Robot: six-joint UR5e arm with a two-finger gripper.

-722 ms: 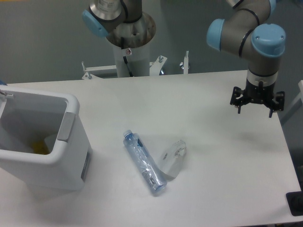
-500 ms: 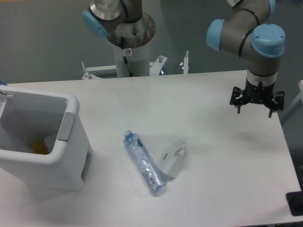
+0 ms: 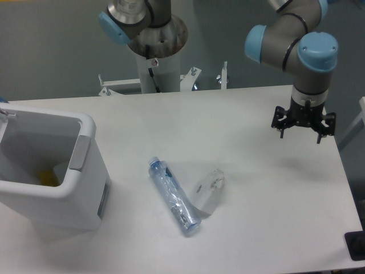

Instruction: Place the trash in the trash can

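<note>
A slim clear water bottle (image 3: 174, 196) with a blue cap lies on its side on the white table, cap toward the upper left. A clear tapered cup (image 3: 207, 190) lies on its side against the bottle's right side. The white trash can (image 3: 48, 171) stands at the left with a grey strip on its right rim, and something yellow shows inside it. My gripper (image 3: 300, 132) hangs open and empty above the table's right side, well right of and apart from the bottle and cup.
The arm's base column (image 3: 158, 57) stands behind the table at the back centre. A metal bracket (image 3: 188, 80) runs along the far edge. The table's right edge (image 3: 347, 171) is close to the gripper. A dark object (image 3: 356, 245) sits at the lower right corner.
The gripper has shifted slightly left. The bottle, cup and trash can have not moved.
</note>
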